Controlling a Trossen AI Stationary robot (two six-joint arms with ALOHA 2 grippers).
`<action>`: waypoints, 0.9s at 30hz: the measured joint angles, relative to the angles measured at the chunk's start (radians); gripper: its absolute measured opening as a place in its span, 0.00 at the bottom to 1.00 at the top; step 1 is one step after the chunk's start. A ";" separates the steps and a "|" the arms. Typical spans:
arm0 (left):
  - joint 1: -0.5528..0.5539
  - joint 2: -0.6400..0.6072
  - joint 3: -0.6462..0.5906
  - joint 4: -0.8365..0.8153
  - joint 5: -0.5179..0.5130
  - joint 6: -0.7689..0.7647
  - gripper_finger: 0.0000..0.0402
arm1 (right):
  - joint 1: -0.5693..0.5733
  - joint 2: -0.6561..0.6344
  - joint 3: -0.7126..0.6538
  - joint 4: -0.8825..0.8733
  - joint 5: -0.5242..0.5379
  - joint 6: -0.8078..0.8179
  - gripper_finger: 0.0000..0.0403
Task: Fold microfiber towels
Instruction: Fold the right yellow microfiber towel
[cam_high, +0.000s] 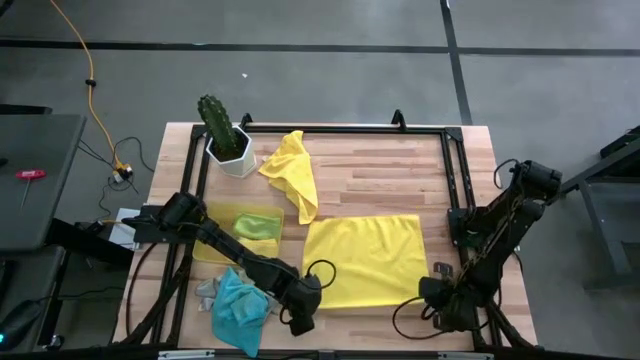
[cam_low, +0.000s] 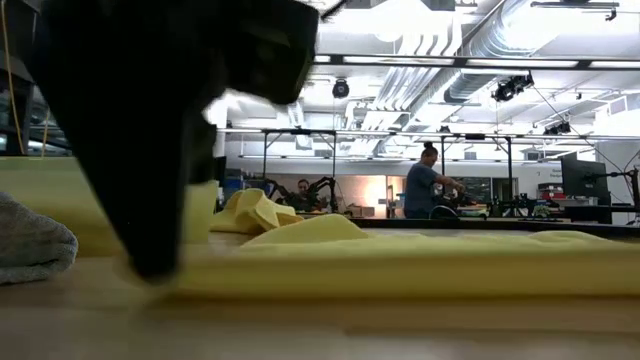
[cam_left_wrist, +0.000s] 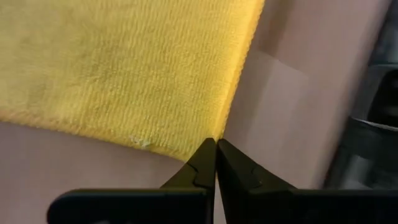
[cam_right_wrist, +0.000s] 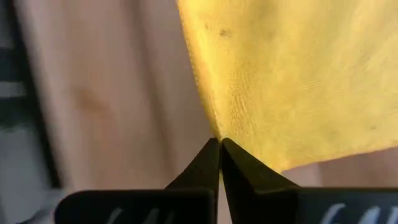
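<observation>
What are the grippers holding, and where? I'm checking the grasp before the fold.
Each is shut at a near corner of the flat yellow towel: left gripper one corner, right gripper the other. Whether cloth is really pinched between the fingers, I cannot tell.

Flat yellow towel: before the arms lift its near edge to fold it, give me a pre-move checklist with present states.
1. Flat yellow towel spread on the table: ok.
2. Left gripper shut at the towel's near left corner: ok.
3. Right gripper shut at the near right corner: ok.
4. Cloth really pinched between each pair of fingers: cannot tell.
5. Far half of the towel free of other things: ok; the crumpled yellow towel lies apart.
6. Turquoise towel clear of the left arm's path: cannot tell.
</observation>
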 joint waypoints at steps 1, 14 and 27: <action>-0.003 -0.009 0.002 0.014 0.022 -0.017 0.00 | 0.000 -0.011 0.007 0.001 -0.018 0.000 0.00; 0.070 -0.175 0.002 -0.051 0.083 -0.006 0.00 | -0.052 -0.171 0.060 -0.015 -0.086 0.016 0.00; 0.245 -0.192 0.002 -0.174 -0.027 0.147 0.00 | -0.233 -0.368 0.043 -0.443 0.042 0.085 0.00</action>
